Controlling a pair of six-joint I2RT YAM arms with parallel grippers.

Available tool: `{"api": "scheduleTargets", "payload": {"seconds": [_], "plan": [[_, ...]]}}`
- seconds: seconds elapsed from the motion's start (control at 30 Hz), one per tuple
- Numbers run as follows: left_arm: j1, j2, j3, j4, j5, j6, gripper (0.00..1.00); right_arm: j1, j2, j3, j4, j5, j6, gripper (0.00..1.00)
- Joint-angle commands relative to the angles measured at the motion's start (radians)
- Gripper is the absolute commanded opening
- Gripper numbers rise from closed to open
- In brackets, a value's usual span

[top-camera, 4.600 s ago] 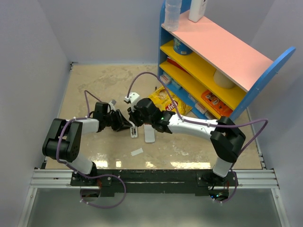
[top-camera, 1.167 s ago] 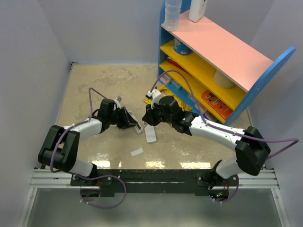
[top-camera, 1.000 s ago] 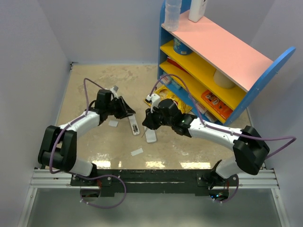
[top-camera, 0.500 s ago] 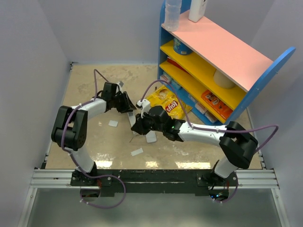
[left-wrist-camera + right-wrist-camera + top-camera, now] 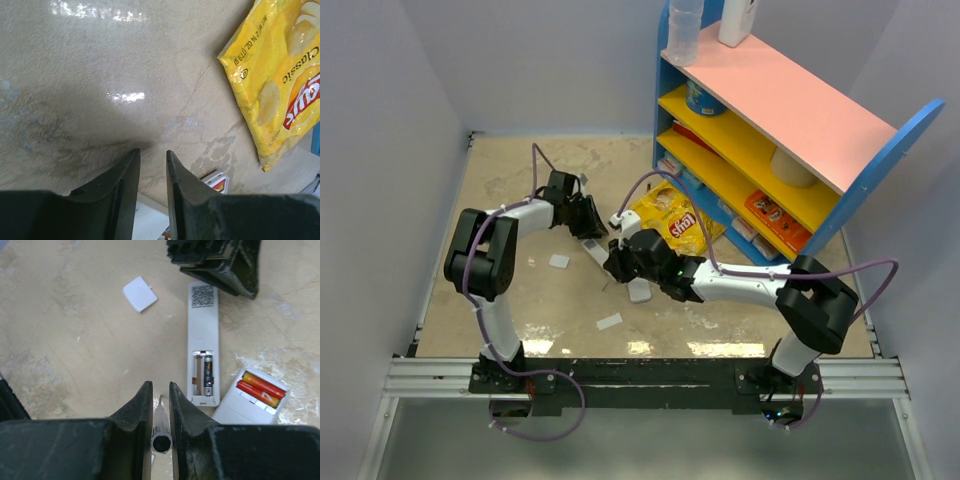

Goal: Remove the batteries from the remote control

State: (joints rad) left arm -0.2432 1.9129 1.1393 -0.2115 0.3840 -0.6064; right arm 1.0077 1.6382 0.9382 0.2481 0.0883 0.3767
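Beige tabletop (image 5: 75, 350) carries the remote control (image 5: 232, 412) beside a narrow white bar (image 5: 202, 330), both batteries (image 5: 257, 390) in its open bay. I see my right gripper (image 5: 160, 388) clamped on a grey stick (image 5: 162, 440); left gripper (image 5: 152, 156) slightly parted, empty.

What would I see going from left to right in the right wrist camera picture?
white square piece → grey stick → narrow white bar → remote control with red batteries inside
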Motion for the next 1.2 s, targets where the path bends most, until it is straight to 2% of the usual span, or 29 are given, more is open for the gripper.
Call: {"api": "scheduleTargets", "payload": {"seconds": [0.0,0.43,0.93,1.17], "plan": [[-0.004,0.0,0.027,-0.141,-0.117,0.053,0.32,0.0,-0.047,0.011,-0.029,0.113,-0.039,0.0],[-0.005,-0.169,-0.15,-0.178,-0.166,0.057,0.32,-0.038,-0.095,-0.009,-0.053,0.143,-0.042,0.0],[-0.06,-0.271,-0.303,-0.075,-0.013,-0.021,0.32,-0.146,-0.077,0.025,-0.018,0.102,-0.039,0.0],[-0.074,-0.324,-0.331,-0.098,-0.102,-0.047,0.32,-0.164,-0.067,0.05,0.02,0.082,-0.022,0.0]]}}
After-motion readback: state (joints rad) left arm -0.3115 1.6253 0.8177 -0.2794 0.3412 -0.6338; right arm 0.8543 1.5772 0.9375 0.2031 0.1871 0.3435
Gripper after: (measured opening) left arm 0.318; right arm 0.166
